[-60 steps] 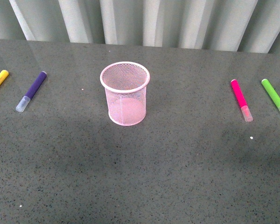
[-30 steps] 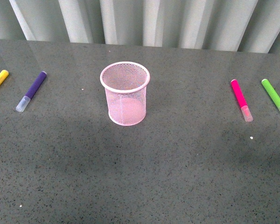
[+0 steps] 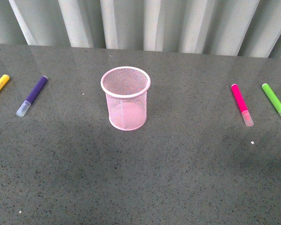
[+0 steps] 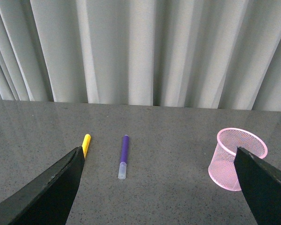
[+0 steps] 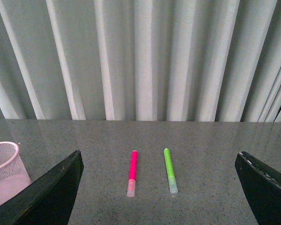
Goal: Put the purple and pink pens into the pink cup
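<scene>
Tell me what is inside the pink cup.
Nothing visible inside the pink cup; the mesh hides little. Purple pen and pink pen lie outside on the table.

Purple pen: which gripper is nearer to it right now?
Left. The purple pen lies ahead of the left gripper; the right gripper faces the pink pen and green pen, on the pink cup's other side.

Left gripper (image 4: 158,150): two matte black fingers (image 4: 47,192), flat-sided wedges that narrow to blunt, squared tips.
Right gripper (image 5: 158,153): black wedge fingers (image 5: 42,197) of the same shape, with faint pale flecks along one upper edge.
</scene>
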You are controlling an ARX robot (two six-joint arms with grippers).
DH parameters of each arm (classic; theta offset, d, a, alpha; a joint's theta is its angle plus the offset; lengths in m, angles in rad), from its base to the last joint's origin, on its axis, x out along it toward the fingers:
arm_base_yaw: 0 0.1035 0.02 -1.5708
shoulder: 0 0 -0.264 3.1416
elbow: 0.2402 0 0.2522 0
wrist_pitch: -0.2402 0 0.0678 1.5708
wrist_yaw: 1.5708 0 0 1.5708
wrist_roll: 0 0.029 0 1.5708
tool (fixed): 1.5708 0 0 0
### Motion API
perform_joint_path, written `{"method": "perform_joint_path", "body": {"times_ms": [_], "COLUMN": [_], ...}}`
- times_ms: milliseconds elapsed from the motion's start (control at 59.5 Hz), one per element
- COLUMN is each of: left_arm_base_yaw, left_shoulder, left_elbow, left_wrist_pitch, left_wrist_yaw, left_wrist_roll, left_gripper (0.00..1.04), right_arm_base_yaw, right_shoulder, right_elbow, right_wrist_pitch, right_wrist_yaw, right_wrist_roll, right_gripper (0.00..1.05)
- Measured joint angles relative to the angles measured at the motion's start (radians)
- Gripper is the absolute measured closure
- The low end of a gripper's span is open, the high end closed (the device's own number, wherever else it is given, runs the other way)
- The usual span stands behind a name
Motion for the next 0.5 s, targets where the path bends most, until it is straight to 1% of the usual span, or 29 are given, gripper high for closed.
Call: {"method": "perform_joint_path", "body": {"times_ms": [34, 50, 84, 134, 168, 235, 269, 285, 302, 369, 403, 453, 504], "left_arm_base_yaw": [-0.023, -0.026, -0.023, -0.003, 0.003, 0.009, 0.018, 0.02, 0.023, 0.027, 0.027, 0.027, 0.027], "left_shoulder": [0.088, 0.108, 0.167, 0.264, 0.326, 0.451, 0.534, 0.556, 0.6, 0.731, 0.796, 0.947, 1.065], "left_elbow": [0.034, 0.037, 0.042, 0.055, 0.07, 0.121, 0.164, 0.176, 0.205, 0.293, 0.334, 0.431, 0.51], "left_wrist_pitch": [-0.077, -0.087, -0.102, -0.103, -0.091, -0.041, 0.007, 0.015, 0.019, 0.019, 0.02, 0.003, -0.006], "left_wrist_yaw": [-0.059, -0.063, -0.04, 0.031, 0.055, 0.107, 0.154, 0.159, 0.183, 0.229, 0.237, 0.262, 0.249], "left_wrist_roll": [-0.043, -0.057, -0.087, -0.132, -0.143, -0.142, -0.131, -0.129, -0.126, -0.113, -0.101, -0.085, -0.068], "left_gripper": [0.07, 0.07, 0.07, 0.07, 0.07, 0.07, 0.07, 0.07, 0.07, 0.07, 0.07, 0.07, 0.07], "right_arm_base_yaw": [0.0, 0.0, 0.0, 0.0, 0.0, 0.0, 0.0, 0.0, 0.0, 0.0, 0.0, 0.0, 0.0], "right_shoulder": [0.0, 0.0, 0.0, 0.0, 0.0, 0.0, 0.0, 0.0, 0.0, 0.0, 0.0, 0.0, 0.0], "right_elbow": [0.0, 0.0, 0.0, 0.0, 0.0, 0.0, 0.0, 0.0, 0.0, 0.0, 0.0, 0.0, 0.0], "right_wrist_pitch": [0.0, 0.0, 0.0, 0.0, 0.0, 0.0, 0.0, 0.0, 0.0, 0.0, 0.0, 0.0, 0.0], "right_wrist_yaw": [0.0, 0.0, 0.0, 0.0, 0.0, 0.001, 0.0, 0.0, 0.0, 0.001, 0.001, 0.0, 0.001], "right_wrist_roll": [0.0, 0.0, 0.0, 0.0, 0.0, 0.0, 0.0, 0.0, 0.0, 0.0, 0.0, 0.0, 0.0], "right_gripper": [0.07, 0.07, 0.07, 0.07, 0.07, 0.07, 0.07, 0.07, 0.07, 0.07, 0.07, 0.07, 0.07]}}
